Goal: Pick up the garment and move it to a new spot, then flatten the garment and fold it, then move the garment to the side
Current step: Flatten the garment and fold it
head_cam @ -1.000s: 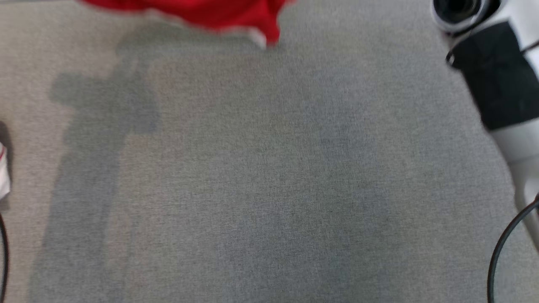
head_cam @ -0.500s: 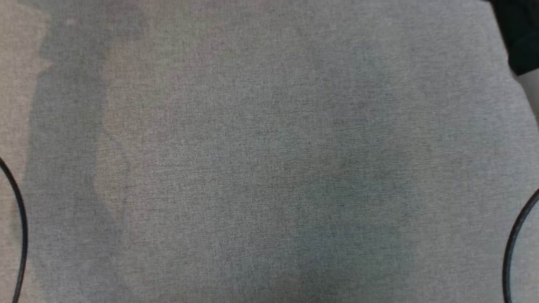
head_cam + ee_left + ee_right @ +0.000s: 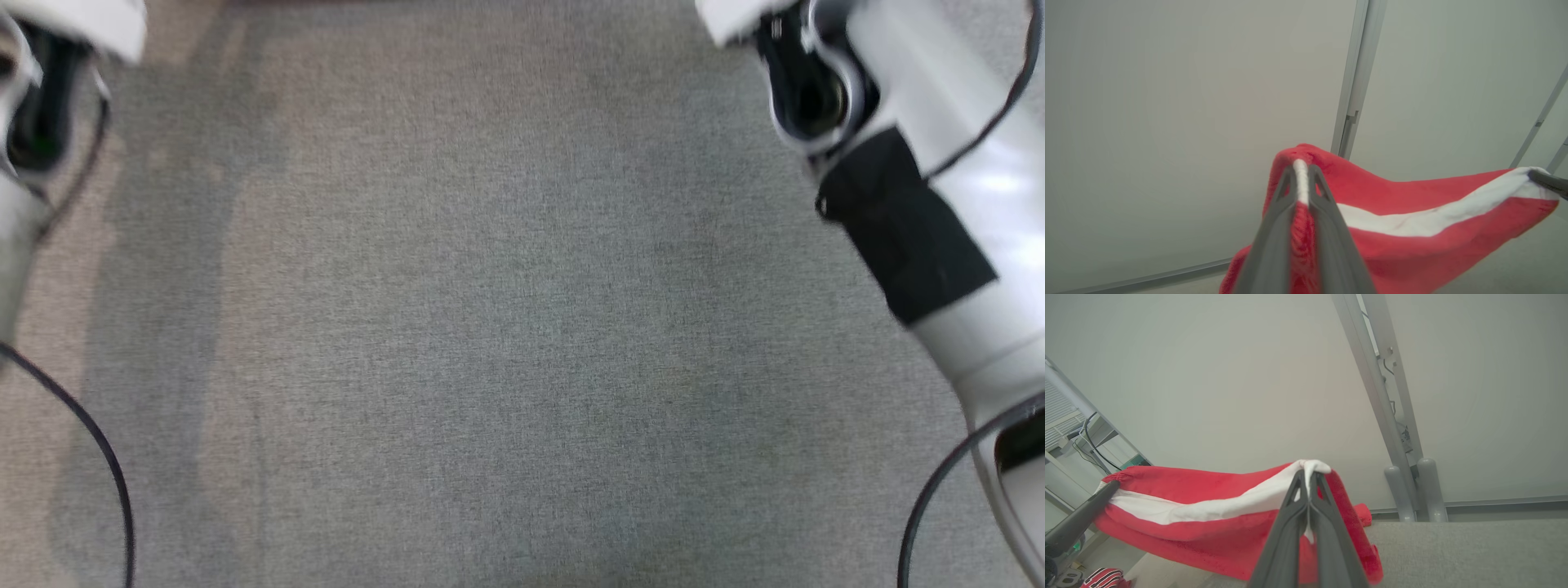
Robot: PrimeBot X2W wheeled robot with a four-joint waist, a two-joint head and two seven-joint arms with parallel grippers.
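My left fingers [image 3: 1280,212] clench one end of the red, white-striped garment [image 3: 1412,212] and my right fingers [image 3: 1286,522] the other, stretching it aloft above the grey tabletop [image 3: 522,327]: pickup done; placing, flattening, folding and setting aside not yet done.

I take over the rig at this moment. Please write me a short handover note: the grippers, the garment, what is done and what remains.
Left gripper: shut on one end of the red garment, at its white stripe.
Right gripper: shut on the other end of the stripe.
Garment: lifted, hanging spread between both grippers, above the grey fabric surface.
Done: pickup.
Left: lay it at the new spot, flatten, fold, move it aside.
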